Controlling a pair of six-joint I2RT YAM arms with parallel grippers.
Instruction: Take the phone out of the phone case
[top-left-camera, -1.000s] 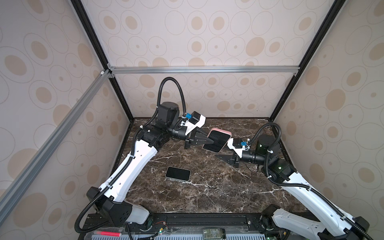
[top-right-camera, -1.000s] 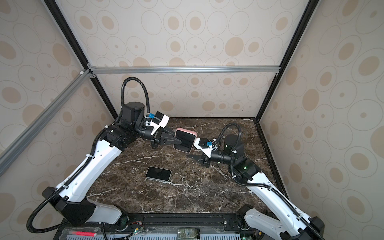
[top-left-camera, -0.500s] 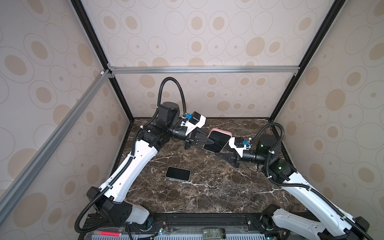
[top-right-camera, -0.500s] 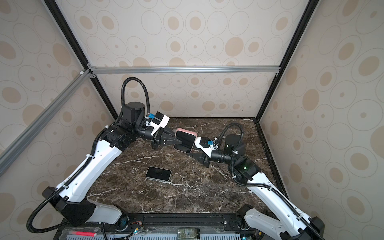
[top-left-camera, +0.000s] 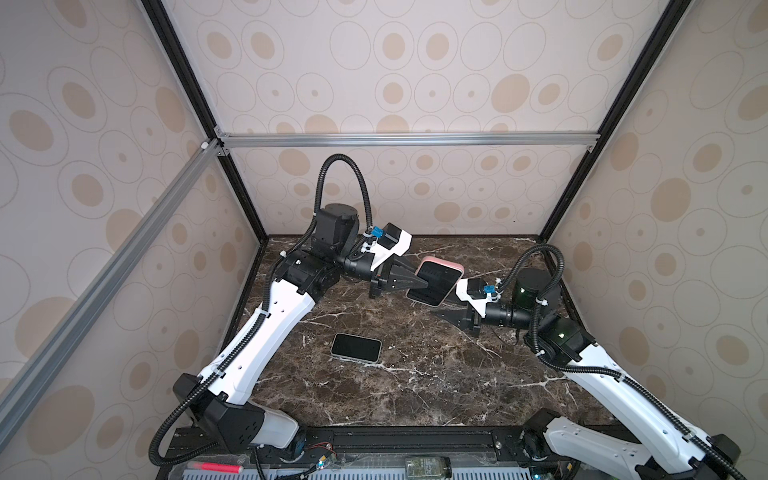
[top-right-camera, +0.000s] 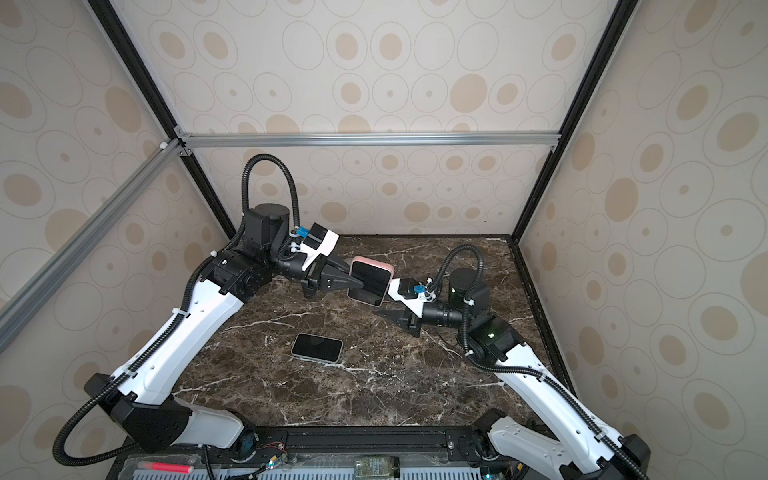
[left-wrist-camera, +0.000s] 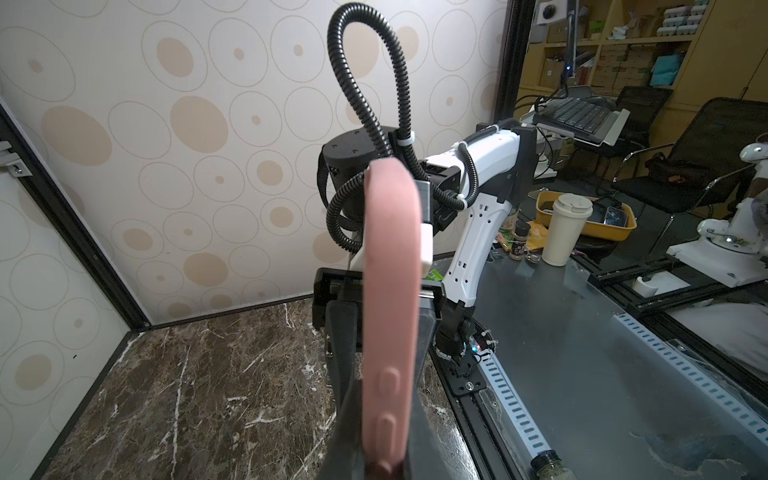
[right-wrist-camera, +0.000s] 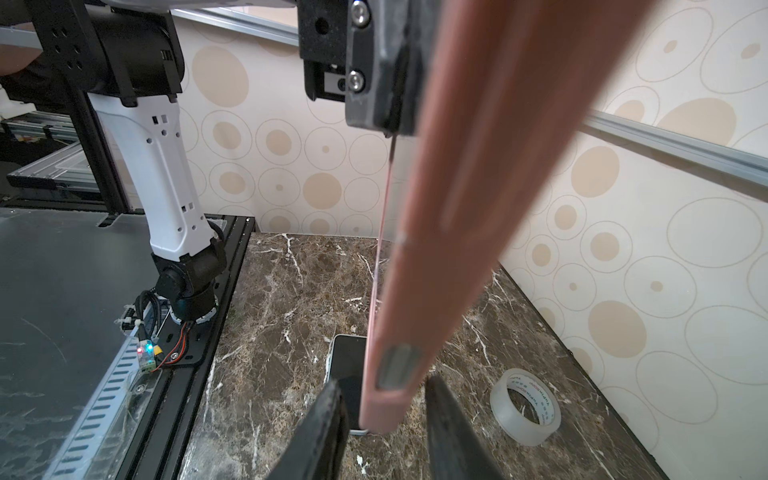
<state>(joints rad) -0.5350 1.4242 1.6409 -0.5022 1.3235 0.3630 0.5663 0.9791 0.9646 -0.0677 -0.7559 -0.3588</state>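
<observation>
**Case held aloft, phone still inside it**

The pink case (top-left-camera: 434, 282) hangs clear of the desk (top-left-camera: 415, 399), its long axis running up and away, across the line between the left and right jaws. The left jaws are clamped together on the long side nearer their arm. The right jaws stand apart, straddling the opposite side with a sliver of gap on each side, so they grip nothing. Another phone (top-left-camera: 356, 347) lies flat, screen up, well apart from the case and toward the left arm's side. The removal is not done; the phone still has to come out of the case.
</observation>
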